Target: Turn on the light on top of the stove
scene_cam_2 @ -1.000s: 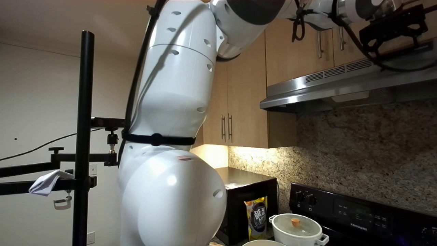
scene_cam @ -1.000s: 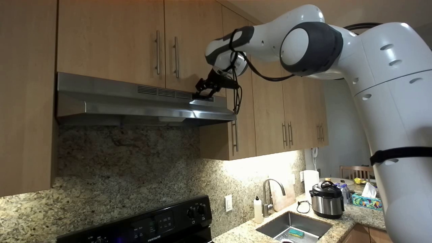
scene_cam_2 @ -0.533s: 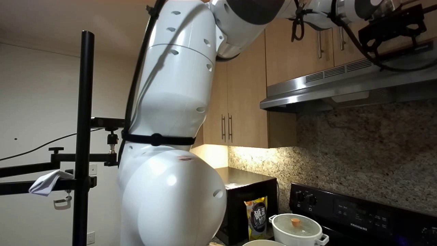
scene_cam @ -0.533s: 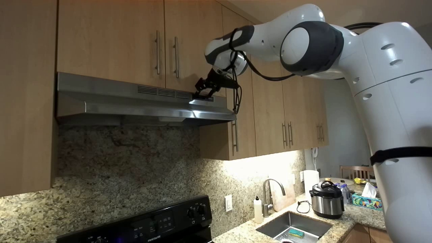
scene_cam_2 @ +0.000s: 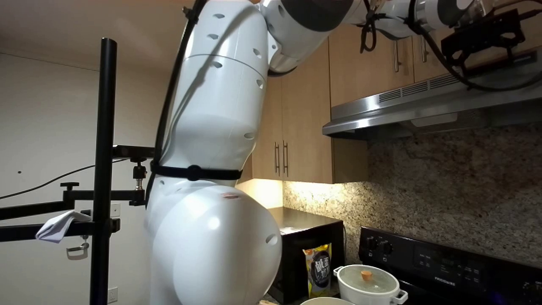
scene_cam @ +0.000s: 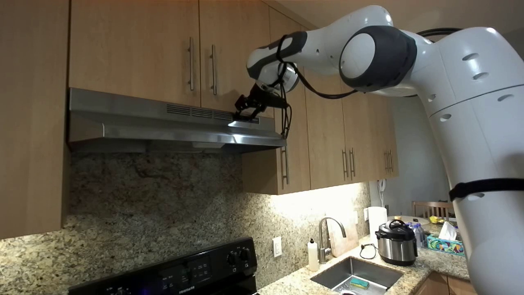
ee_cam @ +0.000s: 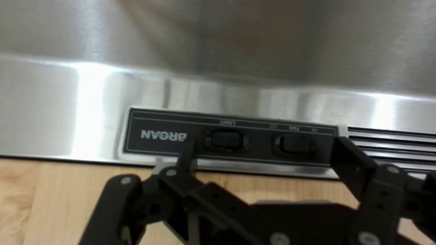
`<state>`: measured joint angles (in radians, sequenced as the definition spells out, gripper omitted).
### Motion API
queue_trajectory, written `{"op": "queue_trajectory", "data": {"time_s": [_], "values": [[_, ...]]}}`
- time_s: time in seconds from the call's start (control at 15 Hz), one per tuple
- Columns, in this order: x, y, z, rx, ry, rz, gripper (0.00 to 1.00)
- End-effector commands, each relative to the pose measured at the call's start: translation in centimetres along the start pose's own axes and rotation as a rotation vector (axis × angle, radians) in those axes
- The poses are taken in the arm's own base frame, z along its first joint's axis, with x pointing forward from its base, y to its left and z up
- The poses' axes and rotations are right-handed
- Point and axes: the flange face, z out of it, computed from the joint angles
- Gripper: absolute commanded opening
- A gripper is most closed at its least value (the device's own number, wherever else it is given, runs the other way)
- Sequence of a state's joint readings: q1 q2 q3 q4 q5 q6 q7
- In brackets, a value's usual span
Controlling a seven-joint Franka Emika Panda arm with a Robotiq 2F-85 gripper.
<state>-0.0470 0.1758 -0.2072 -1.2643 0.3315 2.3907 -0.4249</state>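
The light (scene_cam_2: 434, 120) is sitting right under the range hood (scene_cam: 163, 123), above the stove (scene_cam: 180, 270); up front, the LIGHT switch (ee_cam: 227, 139) is showing beside the FAN switch (ee_cam: 295, 144), and the gripper (ee_cam: 265, 149), fingers (ee_cam: 352, 163) standing wide apart, is flanking the pair, clutching nothing, the white arm (scene_cam: 475, 123) holding it up!

One wide brushed stainless-steel range hood (scene_cam: 163, 123), one pale flat lamp cover (scene_cam_2: 435, 120), one black rectangular control panel (ee_cam: 260, 136) and two black rocker switches (ee_cam: 227, 139); one glossy black stove (scene_cam: 172, 275); one black two-fingered gripper (ee_cam: 262, 151); in an exterior view, seven slim steel bar handles (scene_cam: 191, 63), one silver-and-black pot-shaped cooker (scene_cam: 396, 246) and one green-and-yellow sponge (scene_cam: 359, 282); in an exterior view, one round white lidded pot (scene_cam_2: 367, 287)
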Motion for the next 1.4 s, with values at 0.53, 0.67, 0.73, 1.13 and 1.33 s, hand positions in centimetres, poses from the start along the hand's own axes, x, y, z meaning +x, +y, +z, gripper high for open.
{"op": "queue_trajectory", "data": {"time_s": [0.53,0.67,0.73,1.13,1.33], "values": [[-0.8,-3.3,0.9,0.019,-0.034,0.035,1.00],[-0.8,-3.1,1.0,0.012,-0.036,0.045,1.00],[-0.8,-3.1,1.0,0.014,-0.038,0.049,1.00],[-1.1,-2.8,1.5,0.007,-0.056,0.067,1.00],[-1.5,-2.7,1.6,0.004,-0.073,0.085,1.00]]}}
